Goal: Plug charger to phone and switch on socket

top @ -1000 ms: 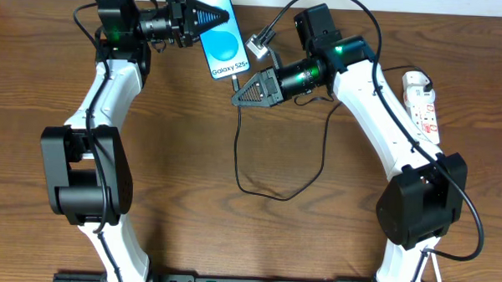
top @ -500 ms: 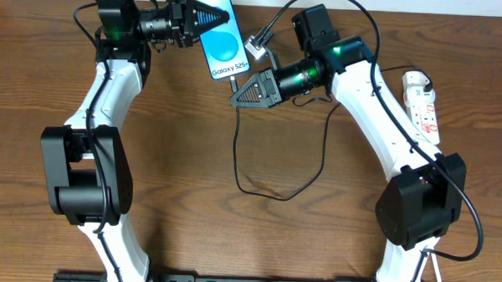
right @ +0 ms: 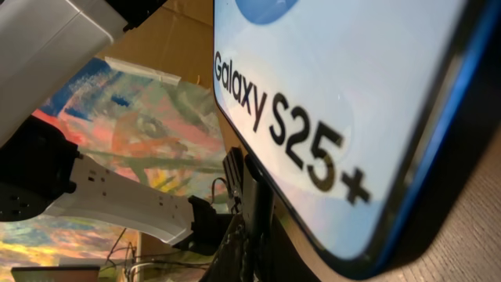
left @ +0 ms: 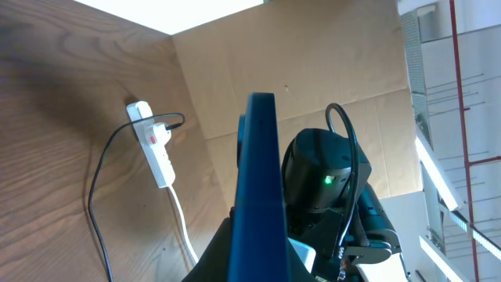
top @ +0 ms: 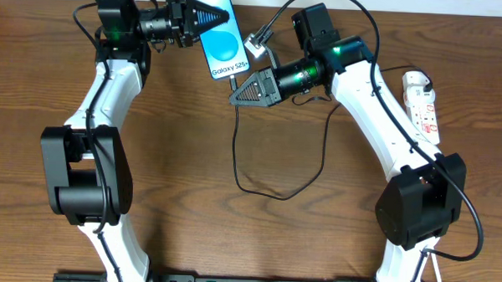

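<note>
Charger (top: 236, 149): we see its plug at the phone's (top: 222, 46) bottom edge, pinched in the closed right gripper (top: 235, 96).
Left gripper (top: 213, 18): clamped on the phone.
Socket (top: 422, 103): well right of the phone.

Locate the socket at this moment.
In the overhead view the socket lies on the far right, just outside the right arm, well away from the phone.
</note>
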Robot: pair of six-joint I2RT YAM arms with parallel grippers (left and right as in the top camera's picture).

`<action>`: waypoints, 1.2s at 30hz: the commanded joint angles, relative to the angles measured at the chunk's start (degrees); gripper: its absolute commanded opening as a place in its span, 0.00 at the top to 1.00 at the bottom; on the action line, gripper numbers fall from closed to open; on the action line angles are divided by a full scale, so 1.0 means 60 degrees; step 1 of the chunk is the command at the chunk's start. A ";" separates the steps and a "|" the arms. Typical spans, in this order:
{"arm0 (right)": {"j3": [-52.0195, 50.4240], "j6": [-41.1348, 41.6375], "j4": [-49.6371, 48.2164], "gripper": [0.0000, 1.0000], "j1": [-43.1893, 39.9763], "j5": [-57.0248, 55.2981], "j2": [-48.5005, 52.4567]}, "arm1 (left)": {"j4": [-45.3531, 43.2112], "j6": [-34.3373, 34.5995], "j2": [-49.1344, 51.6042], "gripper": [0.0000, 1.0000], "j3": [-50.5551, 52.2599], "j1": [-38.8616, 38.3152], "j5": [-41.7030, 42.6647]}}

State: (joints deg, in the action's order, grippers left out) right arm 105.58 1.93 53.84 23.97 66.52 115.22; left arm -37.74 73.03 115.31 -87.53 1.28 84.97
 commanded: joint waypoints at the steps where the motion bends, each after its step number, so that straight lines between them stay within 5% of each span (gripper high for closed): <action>1: 0.0044 -0.0040 -0.0084 0.99 0.0040 0.0255 -0.0146 | -0.0091 -0.0204 -0.0178 0.93 -0.0142 -0.0040 0.0186; 36: 0.0047 0.0798 -0.1202 0.96 -0.0058 0.0131 -0.0146 | -0.0091 -0.0459 -0.0178 0.93 -0.0142 -0.0164 0.0510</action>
State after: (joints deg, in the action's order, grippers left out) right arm 105.23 6.63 47.29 23.97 66.70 115.22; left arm -37.80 71.75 115.31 -87.53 1.72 82.96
